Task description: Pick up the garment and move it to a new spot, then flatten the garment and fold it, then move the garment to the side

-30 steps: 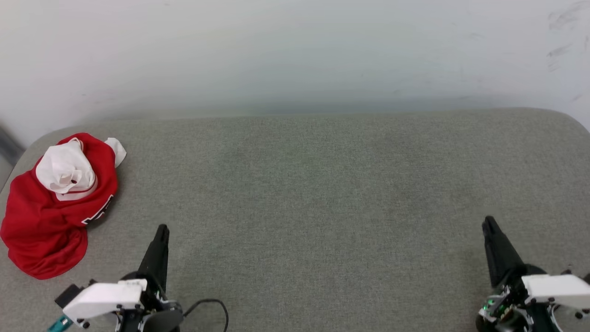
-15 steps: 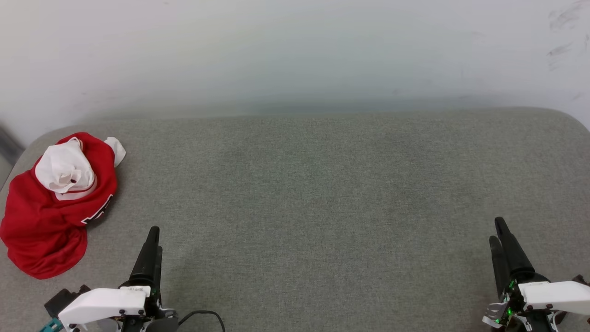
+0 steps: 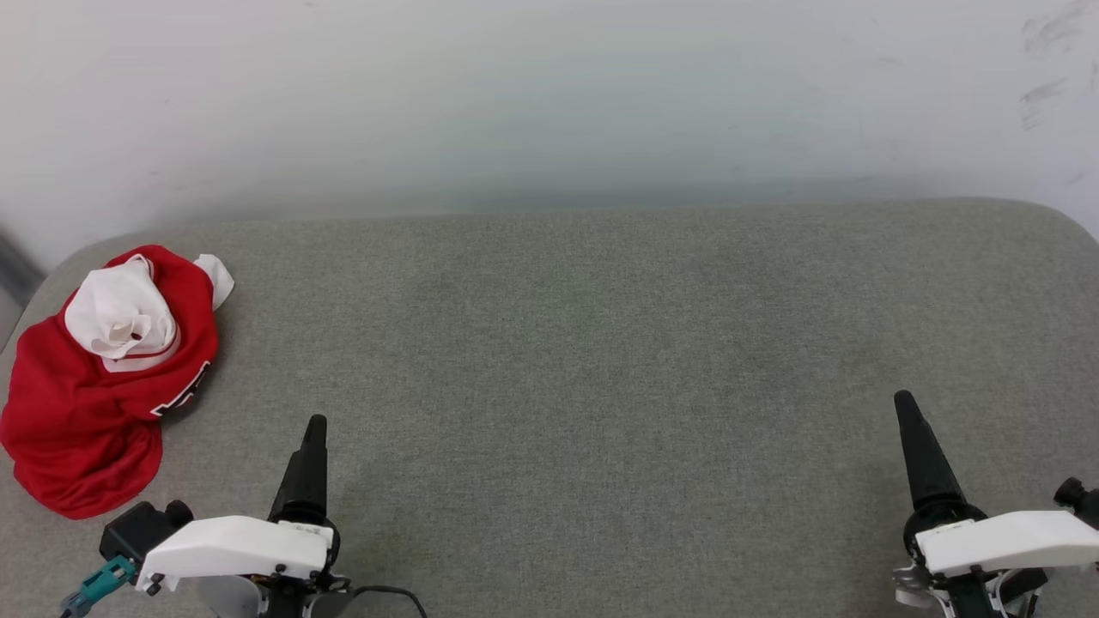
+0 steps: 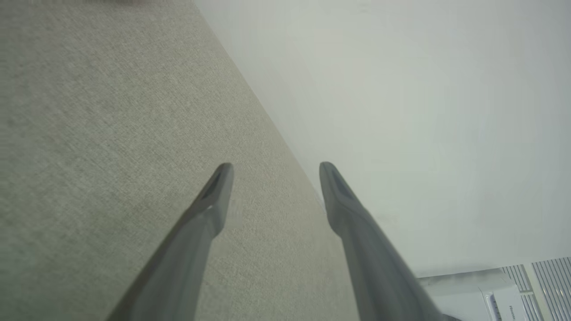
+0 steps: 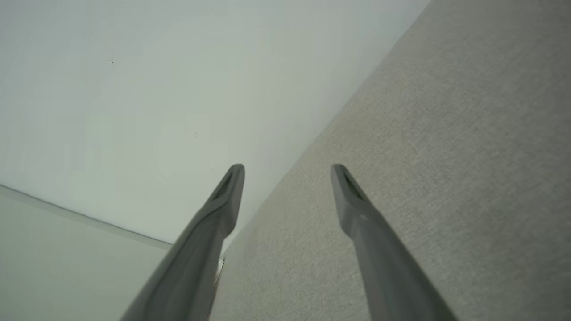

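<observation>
On the far-left corner of the grey-green upholstered surface, the garment is seen bunched into a loose heap close to the rounded edge. Its red body is spread at the bottom, a white sleeve is crumpled on top, and a sliver of black, white-edged lettering is exposed at the heap's right side. The garment is touched by neither gripper.

The left gripper is held low at the near edge of the surface, to the right of the heap and apart from it, pointed towards the pale wall. From the head it is viewed edge-on, so one finger is hidden behind the other. In the left wrist view its fingers are shown spread wide with nothing between them. A black cable is looped beside its white wrist housing, and a teal connector is visible at its left.

The right gripper is placed at the near right of the surface, well apart from the garment. In the right wrist view its fingers are likewise shown parted and empty, over the line where the surface meets the wall. A white slatted unit is glimpsed at the lower right corner of the left wrist view.
</observation>
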You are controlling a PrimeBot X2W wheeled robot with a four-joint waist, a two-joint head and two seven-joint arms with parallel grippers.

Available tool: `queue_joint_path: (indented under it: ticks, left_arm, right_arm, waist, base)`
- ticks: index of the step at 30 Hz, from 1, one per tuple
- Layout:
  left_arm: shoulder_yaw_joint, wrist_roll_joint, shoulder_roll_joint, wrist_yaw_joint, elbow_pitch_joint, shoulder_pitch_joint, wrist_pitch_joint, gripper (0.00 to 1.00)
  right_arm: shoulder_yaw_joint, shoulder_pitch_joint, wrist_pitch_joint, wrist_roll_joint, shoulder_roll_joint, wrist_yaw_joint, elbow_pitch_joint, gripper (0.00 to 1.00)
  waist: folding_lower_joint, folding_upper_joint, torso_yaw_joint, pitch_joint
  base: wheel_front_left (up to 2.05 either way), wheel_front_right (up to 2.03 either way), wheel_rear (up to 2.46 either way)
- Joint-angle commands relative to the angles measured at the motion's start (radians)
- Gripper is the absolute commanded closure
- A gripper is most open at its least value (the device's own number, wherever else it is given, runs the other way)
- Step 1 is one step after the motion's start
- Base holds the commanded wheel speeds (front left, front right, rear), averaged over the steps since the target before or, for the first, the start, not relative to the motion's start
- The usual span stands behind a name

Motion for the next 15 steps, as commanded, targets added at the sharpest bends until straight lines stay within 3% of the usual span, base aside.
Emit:
queue_joint_path:
  ticks: [1, 15]
  left_arm:
    - [-0.008, 0.041, 0.002, 0.007, -0.021, -0.008, -0.011, 0.0]
    - [-0.037, 0.261, 0.003, 0.037, -0.057, 0.007, -0.062, 0.0]
  right_arm:
    - [0.006, 0.0, -0.012, -0.044, -0.001, 0.0, -0.023, 0.0]
    - [0.01, 0.022, -0.063, -0.269, 0.0, 0.0, -0.044, 0.0]
  waist:
    - [0.0, -0.0001, 0.0, 0.0]
    - [0.0, -0.0001, 0.005, 0.002]
  base:
    - [0.0, 0.0, 0.0]
    - [0.0, 0.0, 0.0]
